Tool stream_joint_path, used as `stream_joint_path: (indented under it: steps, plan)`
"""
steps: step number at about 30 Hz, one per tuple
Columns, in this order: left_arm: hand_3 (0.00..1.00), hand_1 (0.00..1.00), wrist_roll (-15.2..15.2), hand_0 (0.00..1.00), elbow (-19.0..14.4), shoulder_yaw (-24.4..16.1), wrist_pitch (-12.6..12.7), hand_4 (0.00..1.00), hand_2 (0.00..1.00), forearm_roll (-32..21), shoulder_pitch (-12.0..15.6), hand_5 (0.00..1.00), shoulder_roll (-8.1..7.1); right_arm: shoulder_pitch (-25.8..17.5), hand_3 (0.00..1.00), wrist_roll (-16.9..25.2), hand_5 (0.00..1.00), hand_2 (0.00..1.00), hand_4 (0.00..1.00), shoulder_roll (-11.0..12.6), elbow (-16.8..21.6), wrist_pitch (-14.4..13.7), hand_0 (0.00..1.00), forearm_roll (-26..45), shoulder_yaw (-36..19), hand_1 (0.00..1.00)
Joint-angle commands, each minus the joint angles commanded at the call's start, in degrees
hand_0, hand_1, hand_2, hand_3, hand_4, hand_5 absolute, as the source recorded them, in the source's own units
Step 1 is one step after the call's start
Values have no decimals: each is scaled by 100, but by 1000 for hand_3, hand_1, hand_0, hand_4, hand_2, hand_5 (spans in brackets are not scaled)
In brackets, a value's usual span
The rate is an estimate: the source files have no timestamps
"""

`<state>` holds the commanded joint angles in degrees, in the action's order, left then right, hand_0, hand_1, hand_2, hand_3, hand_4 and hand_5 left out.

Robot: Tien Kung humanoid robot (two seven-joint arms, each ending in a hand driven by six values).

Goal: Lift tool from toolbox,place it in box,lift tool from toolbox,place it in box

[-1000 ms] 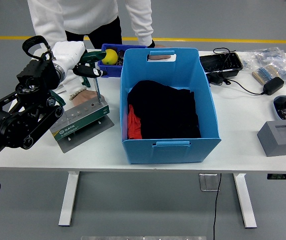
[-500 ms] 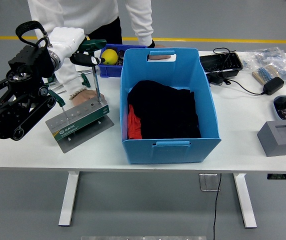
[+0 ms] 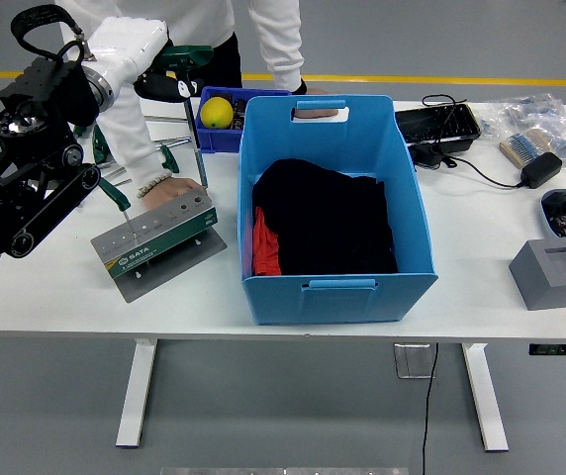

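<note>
My left hand [image 3: 149, 61], in a white glove, is shut on the green and black T-handle of a tool [image 3: 192, 129]. It holds the tool upright, the thin shaft hanging down with its tip just over the grey toolbox stand [image 3: 154, 236]. Another green-handled tool [image 3: 113, 193] stands in the stand at its left end. A person's hand [image 3: 172, 187] rests on the stand's far edge. The big blue box [image 3: 334, 287] stands right of the stand, with black and red cloth inside. My right hand is not in view.
A small blue bin [image 3: 204, 136] with a yellow ball [image 3: 217, 111] stands behind the stand. At the right are a black tray [image 3: 439, 124], a power adapter [image 3: 540, 169] with cable, a grey block [image 3: 554, 273] and bagged parts. The person stands at the far side.
My left hand has risen up and to the left with the tool. The shaft has drawn up out of the stand.
</note>
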<state>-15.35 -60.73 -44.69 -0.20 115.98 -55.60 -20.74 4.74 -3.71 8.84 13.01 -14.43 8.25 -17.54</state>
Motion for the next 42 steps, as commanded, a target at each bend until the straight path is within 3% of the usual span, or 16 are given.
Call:
stream_joint_path:
  steps: [7, 15, 21, 27, 30, 33, 39, 42]
  plan:
    - [50, 2, -15, 27, -215, 61, -102, 728, 2, -49, -202, 577, -163, -3, 555, 0, 675, 689, 777, 7, -1, -1, 643, -3, -4, 619]
    - [53, 2, -67, 32, -821, 8, -178, 746, 2, -150, -365, 579, -294, -5, 555, -9, 674, 689, 777, 14, -1, -7, 642, -36, -25, 619]
    - [53, 2, -16, 31, -1404, 28, -64, 744, 2, -222, -335, 587, -100, 2, 556, -26, 673, 690, 776, 24, -1, -11, 643, -94, -56, 619]
    - [55, 2, 235, 31, -1688, 377, 128, 716, 2, -548, -277, 554, 309, 32, 555, -44, 673, 690, 776, 49, -5, -8, 643, -163, -98, 619]
    - [55, 2, 453, 31, -1589, 680, 253, 716, 2, -810, -289, 554, 506, 54, 555, -49, 673, 690, 776, 65, -10, -2, 643, -192, -115, 619]
    - [59, 2, 821, 34, -1254, 1053, 376, 701, 2, -1126, -336, 532, 725, 82, 555, -46, 674, 689, 776, 85, -19, 2, 643, -212, -132, 619]
    - [59, 2, 1699, 36, -81, 1493, -332, 699, 4, -1376, -534, 533, 1187, 123, 554, -69, 673, 689, 776, 130, -31, 3, 643, -366, -206, 619]
    - [59, 2, 1887, 36, 487, 1694, -473, 699, 4, -1451, -599, 533, 1321, 134, 554, -57, 673, 689, 776, 148, -33, -4, 643, -377, -209, 619]
